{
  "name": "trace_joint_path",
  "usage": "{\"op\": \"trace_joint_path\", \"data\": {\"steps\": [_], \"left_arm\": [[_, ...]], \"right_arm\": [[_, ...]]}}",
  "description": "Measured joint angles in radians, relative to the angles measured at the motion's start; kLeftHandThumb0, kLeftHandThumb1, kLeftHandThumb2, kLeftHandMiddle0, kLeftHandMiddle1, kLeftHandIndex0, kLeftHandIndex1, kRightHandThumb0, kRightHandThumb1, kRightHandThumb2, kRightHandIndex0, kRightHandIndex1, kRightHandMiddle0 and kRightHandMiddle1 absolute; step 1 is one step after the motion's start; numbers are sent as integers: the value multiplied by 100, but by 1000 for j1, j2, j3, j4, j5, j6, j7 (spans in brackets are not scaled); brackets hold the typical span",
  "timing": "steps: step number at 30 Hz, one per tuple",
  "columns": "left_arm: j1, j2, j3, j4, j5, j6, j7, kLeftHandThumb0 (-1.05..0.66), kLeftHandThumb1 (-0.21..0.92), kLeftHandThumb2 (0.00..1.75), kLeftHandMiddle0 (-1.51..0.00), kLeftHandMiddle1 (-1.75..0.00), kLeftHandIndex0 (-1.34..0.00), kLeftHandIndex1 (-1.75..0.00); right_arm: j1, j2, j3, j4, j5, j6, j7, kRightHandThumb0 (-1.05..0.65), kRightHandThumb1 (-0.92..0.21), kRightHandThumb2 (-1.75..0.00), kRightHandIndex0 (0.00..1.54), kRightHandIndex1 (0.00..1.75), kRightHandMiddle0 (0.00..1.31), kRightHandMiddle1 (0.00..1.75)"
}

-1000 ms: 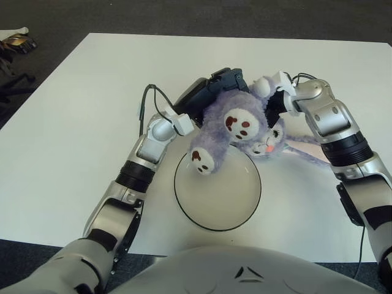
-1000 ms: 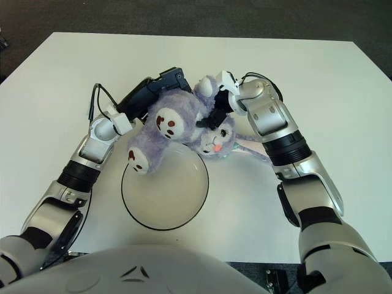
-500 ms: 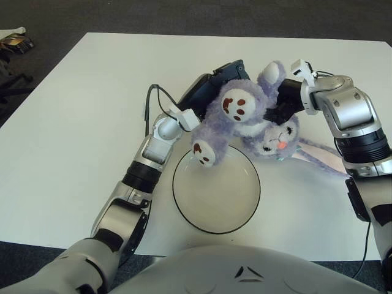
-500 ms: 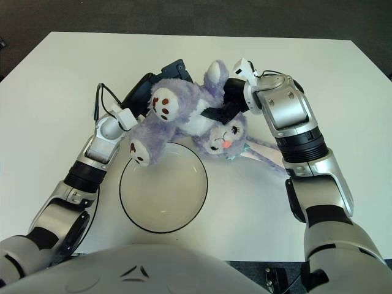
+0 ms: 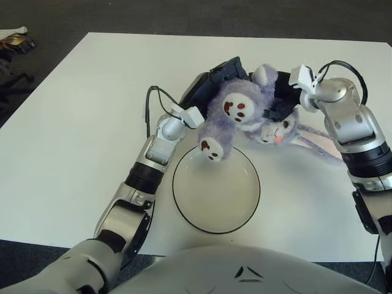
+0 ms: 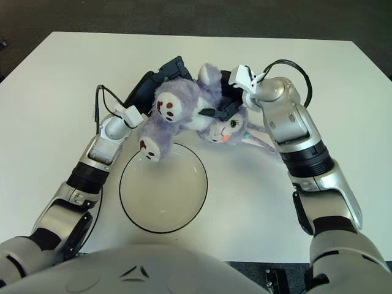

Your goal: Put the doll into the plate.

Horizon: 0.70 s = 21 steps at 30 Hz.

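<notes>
A fluffy purple doll (image 5: 236, 116) with white paws and long ears hangs upside down, held between both hands above the far rim of the plate. My left hand (image 5: 211, 82) grips it from the left and behind. Pressing against its right side near the face is my right hand (image 5: 283, 98). The doll's face (image 6: 222, 130) with a pink nose points down and right, and its long ears (image 5: 318, 142) trail on the table to the right. One paw (image 5: 211, 150) dangles over the far edge of the white, dark-rimmed plate (image 5: 190, 208), which has nothing in it.
The white table (image 5: 73, 135) ends at a dark floor on all sides. A few dark items (image 5: 15, 43) lie on the floor at the far left.
Both hands have lifted the doll slightly and drawn it back and a little right; its body now hangs more compactly at the plate's far rim, and the right wrist has turned.
</notes>
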Motion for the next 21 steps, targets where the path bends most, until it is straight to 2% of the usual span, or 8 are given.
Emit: {"op": "trace_joint_path", "data": {"steps": [3, 10, 12, 13, 15, 18, 21], "left_arm": [[0, -2, 5, 11, 4, -2, 16, 0, -5, 170, -93, -164, -65, -175], [-5, -10, 16, 26, 18, -1, 58, 0, -8, 174, -94, -167, -67, -175], [-9, -10, 18, 27, 22, 4, 64, 0, -7, 174, -93, -168, -67, -175], [-11, -10, 19, 28, 26, 8, 68, 0, -7, 174, -92, -170, -67, -175], [-15, -10, 23, 32, 30, 14, 75, 0, -7, 174, -92, -170, -67, -175], [-19, -8, 34, 42, 38, 17, 87, 0, -7, 175, -92, -170, -67, -175], [-26, -3, 50, 62, 47, 22, 106, 0, -8, 175, -93, -168, -68, -175]], "right_arm": [[30, -3, -13, -3, -13, -83, -39, 39, -60, -79, 54, 152, 0, 155], [79, -8, -53, 1, -62, -263, -127, 38, -70, -60, 54, 146, 1, 149], [88, -11, -63, 2, -73, -293, -144, 15, -50, -76, 45, 139, 1, 146], [93, -12, -69, 3, -85, -309, -158, -1, -35, -92, 40, 135, 1, 145], [100, -14, -77, 4, -116, -334, -189, -17, -19, -109, 34, 128, 0, 142], [109, -18, -93, 4, -154, -349, -227, -25, -12, -116, 31, 119, 0, 137], [120, -20, -108, 4, -193, -353, -263, -29, -10, -118, 30, 113, 0, 133]]}}
